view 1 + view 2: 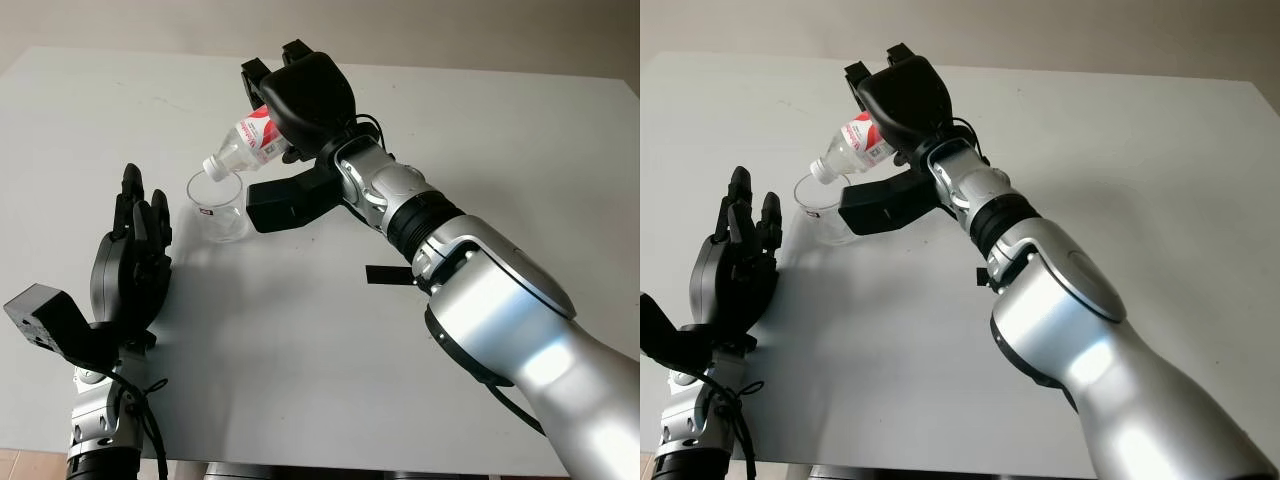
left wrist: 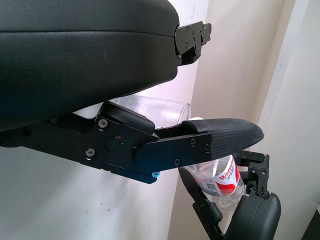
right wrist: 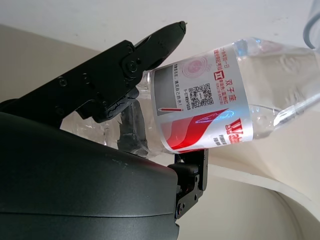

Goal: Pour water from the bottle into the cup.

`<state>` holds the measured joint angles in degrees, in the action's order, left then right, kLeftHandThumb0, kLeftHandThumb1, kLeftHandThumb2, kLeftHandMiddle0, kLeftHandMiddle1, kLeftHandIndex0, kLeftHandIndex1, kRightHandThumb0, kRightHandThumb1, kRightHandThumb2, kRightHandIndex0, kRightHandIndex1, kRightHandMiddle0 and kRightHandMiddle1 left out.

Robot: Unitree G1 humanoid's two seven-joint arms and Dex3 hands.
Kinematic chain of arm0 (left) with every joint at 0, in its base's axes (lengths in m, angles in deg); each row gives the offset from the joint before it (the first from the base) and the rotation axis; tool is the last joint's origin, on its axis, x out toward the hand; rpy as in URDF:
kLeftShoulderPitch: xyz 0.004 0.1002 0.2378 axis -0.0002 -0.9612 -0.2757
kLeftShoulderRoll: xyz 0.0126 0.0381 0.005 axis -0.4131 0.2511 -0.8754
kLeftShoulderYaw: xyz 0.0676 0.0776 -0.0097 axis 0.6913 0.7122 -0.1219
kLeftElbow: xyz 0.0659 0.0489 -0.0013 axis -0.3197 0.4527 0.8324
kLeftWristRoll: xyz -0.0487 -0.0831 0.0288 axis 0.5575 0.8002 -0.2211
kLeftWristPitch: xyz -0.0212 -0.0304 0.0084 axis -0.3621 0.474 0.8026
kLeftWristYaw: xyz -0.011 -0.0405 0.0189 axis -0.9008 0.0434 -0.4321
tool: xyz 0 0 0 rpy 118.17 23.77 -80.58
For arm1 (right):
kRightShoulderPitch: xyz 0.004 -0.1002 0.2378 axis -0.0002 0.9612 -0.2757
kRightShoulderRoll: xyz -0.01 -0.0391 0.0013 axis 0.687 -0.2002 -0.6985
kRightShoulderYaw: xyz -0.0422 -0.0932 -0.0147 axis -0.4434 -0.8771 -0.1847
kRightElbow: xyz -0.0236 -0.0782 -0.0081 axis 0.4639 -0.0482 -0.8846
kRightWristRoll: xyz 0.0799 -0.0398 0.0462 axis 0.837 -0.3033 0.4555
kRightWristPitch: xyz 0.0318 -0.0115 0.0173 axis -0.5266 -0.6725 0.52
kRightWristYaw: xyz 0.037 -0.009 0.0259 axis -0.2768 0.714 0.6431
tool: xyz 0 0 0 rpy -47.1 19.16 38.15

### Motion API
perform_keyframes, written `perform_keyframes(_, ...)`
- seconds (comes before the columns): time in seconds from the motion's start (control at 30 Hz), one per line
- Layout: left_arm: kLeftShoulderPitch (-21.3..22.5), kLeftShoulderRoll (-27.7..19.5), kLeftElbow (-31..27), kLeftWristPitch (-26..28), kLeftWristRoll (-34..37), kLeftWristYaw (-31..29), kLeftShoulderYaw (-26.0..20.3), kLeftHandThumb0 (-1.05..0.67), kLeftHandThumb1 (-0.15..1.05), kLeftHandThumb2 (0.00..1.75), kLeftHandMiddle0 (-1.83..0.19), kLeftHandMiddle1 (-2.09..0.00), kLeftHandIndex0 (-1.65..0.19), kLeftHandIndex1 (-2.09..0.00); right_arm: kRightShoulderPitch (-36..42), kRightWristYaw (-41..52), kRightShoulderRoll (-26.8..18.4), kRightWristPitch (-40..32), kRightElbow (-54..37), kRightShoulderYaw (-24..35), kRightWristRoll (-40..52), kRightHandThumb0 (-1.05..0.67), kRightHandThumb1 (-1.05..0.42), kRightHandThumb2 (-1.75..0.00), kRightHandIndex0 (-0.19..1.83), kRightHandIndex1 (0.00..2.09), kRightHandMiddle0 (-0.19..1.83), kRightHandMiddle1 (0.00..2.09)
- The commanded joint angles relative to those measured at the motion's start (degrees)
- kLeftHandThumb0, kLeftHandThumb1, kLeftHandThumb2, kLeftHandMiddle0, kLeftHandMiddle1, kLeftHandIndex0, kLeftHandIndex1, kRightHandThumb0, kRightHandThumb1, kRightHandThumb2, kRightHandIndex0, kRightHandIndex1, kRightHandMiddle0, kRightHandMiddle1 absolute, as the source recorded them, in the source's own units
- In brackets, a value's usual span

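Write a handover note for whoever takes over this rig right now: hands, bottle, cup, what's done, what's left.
Right hand: shut on the bottle, tilted, its mouth over the cup's rim.
Left hand: open, holding nothing, on the near side of the cup.
Cup: upright on the table, not held.
Done: bottle picked up and tipped over the cup. I cannot tell whether water is flowing.
Left: finish the pour, right the bottle, set it down.

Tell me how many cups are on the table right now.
1. The clear cup stands on the white table, under the bottle tilted by the right robot hand, beside the open left robot hand.
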<state>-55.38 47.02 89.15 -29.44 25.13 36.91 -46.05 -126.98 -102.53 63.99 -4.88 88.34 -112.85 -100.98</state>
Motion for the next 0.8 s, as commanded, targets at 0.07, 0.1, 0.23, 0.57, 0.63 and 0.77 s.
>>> perform_keyframes(0.07, 0.02, -0.10, 0.70, 0.14, -0.16, 0.10, -0.08, -0.81, 1.05, 0.58, 0.18, -0.06, 0.19, -0.02, -1.37, -1.19, -1.08, 0.33, -0.05, -0.89, -0.88, -0.41, -0.97, -0.05, 0.94, 2.09, 0.25, 1.72)
perform_keyframes(0.1, 0.03, -0.14, 0.75, 0.18, -0.07, 0.00, -0.10, -0.81, 1.05, 0.57, 0.18, -0.06, 0.19, -0.02, -1.39, -1.10, -1.14, 0.44, -0.04, -0.92, -0.82, -0.40, -0.97, -0.05, 0.95, 2.09, 0.25, 1.72)
perform_keyframes(0.23, 0.12, -0.26, 0.99, 0.20, 0.08, -0.28, -0.17, -0.81, 1.05, 0.58, 0.18, -0.05, 0.19, -0.01, -1.26, -1.34, -1.60, 1.38, -0.06, -0.63, -0.36, -0.39, -0.99, -0.06, 1.00, 2.09, 0.24, 1.88)
perform_keyframes(0.57, 0.10, -0.41, 1.38, -0.09, -0.07, -0.43, -0.27, -0.81, 1.05, 0.58, 0.18, -0.05, 0.19, -0.01, 0.04, 2.17, -0.55, 4.14, -0.60, 8.42, 9.58, -0.33, -1.00, -0.05, 0.81, 2.09, 0.17, 1.72)
perform_keyframes(0.63, -0.02, -0.42, 1.32, -0.24, -0.19, -0.39, -0.27, -0.81, 1.05, 0.59, 0.18, -0.05, 0.19, -0.01, 0.39, 3.45, -0.13, 4.62, -0.76, 11.13, 12.62, -0.28, -1.02, -0.09, 0.78, 2.09, 0.14, 1.85)
perform_keyframes(0.77, 0.00, -0.55, 1.99, -0.81, -0.13, -0.72, -0.52, -0.81, 1.05, 0.58, 0.18, -0.06, 0.19, -0.02, 1.33, 5.54, 0.58, 5.50, -1.09, 16.84, 18.78, -0.19, -1.02, -0.34, 0.96, 2.09, 0.65, 2.08)
